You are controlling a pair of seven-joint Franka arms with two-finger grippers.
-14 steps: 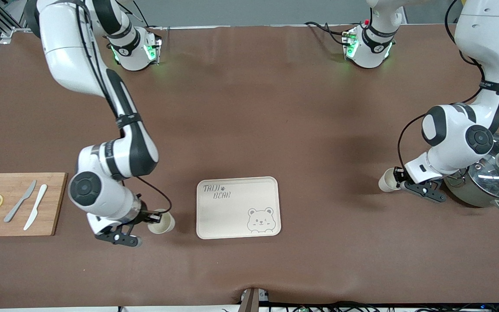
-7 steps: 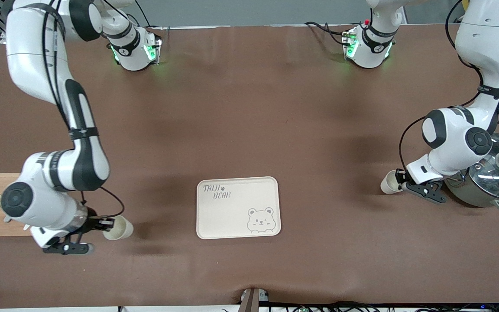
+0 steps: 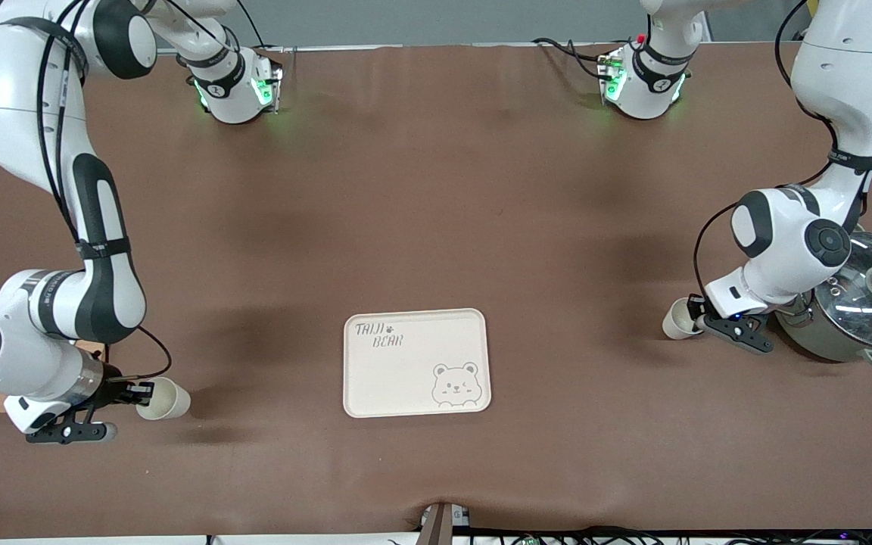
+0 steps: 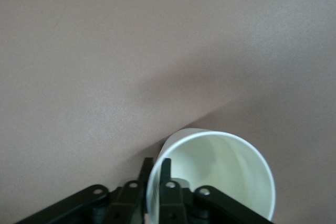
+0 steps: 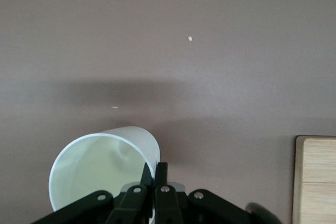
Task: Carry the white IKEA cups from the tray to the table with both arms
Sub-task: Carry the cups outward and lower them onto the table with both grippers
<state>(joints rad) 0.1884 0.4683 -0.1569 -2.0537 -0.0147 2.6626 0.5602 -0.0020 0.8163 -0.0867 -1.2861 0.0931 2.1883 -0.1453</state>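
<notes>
Cups: 2, 1 [image 3: 163, 399] in right gripper [image 3: 130, 393], 1 [image 3: 677, 319] in left gripper [image 3: 696, 312]

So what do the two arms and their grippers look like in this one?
Both the right arm and left arm are glossy white, rounded segments with black joint caps and bands, and thin black cables run along them. Green lights glow at both bases. The right gripper and left gripper are black, with two slim bolted fingers.
</notes>
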